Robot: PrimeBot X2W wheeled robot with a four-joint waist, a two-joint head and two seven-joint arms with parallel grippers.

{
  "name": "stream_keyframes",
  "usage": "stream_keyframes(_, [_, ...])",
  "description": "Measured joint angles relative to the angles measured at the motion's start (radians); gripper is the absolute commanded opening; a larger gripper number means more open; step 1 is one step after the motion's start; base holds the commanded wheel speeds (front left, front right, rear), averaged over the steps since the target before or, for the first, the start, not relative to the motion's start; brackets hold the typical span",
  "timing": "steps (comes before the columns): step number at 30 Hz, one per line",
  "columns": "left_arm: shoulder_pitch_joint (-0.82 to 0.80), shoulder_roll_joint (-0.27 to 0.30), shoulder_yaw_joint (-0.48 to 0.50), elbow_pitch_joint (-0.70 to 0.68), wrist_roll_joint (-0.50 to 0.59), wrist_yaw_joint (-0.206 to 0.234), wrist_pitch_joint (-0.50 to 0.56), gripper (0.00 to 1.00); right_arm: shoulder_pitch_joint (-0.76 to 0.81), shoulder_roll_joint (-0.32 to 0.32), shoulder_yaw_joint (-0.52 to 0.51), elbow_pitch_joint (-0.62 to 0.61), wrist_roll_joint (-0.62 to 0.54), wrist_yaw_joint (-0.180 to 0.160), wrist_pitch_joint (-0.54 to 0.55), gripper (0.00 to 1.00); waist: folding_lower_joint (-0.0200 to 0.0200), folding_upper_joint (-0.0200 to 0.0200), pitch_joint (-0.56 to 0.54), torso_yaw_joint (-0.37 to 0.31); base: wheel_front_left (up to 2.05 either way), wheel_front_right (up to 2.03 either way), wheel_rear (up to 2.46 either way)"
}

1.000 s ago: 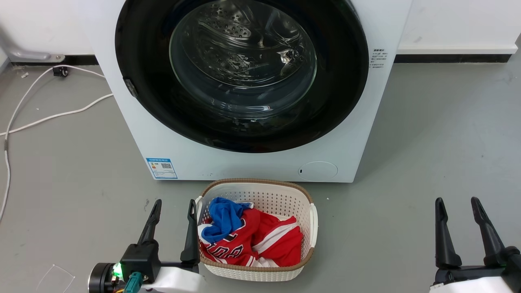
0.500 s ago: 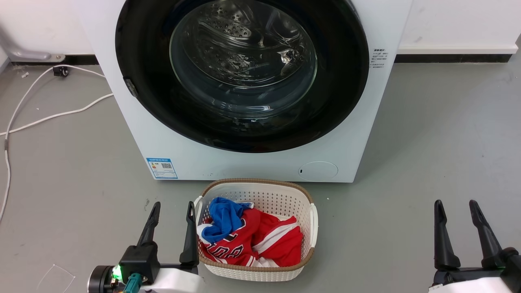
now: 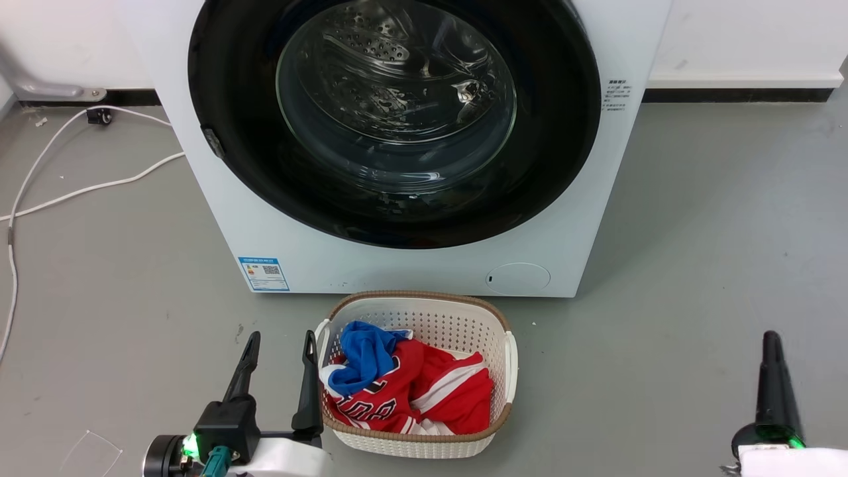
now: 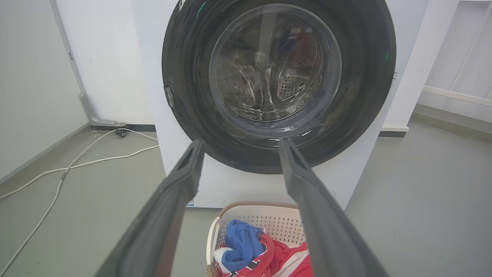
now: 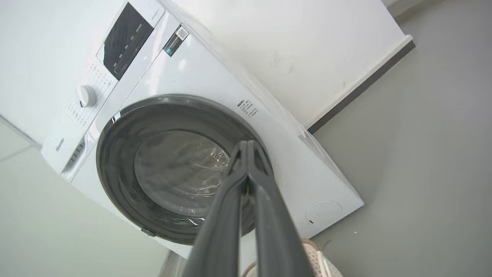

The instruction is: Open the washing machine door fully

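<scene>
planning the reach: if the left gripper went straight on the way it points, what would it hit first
Probably the washing machine door, low on its black ring, which the left gripper frames between its fingers in the wrist view. The laundry basket sits below that line; depth is unclear.

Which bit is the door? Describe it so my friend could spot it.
Start at the white washing machine behind the laundry basket. The washing machine door is the glossy black disc covering most of its front. Unlike the small white round flap below, it has clear bulging glass at its centre.
</scene>
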Motion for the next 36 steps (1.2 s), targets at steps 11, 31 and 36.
stream_keyframes(11, [0.000,0.000,-0.001,0.000,-0.005,0.000,0.000,1.00,-0.003,0.001,0.123,-0.005,0.732,0.000,0.000,0.00,0.0000,0.0000,-0.002,0.002,0.00,0.00,0.00])
stream_keyframes(31, [0.000,0.000,0.005,-0.003,-0.009,0.006,0.000,1.00,0.041,0.001,0.036,-0.072,1.024,0.000,0.319,0.00,0.0001,0.0000,0.003,0.002,0.00,0.00,0.00])
stream_keyframes(36, [0.000,0.000,0.005,-0.003,-0.006,0.006,0.000,1.00,0.040,0.001,0.042,-0.066,1.015,0.000,0.315,0.00,0.0001,0.0000,0.008,0.003,0.00,0.00,0.00])
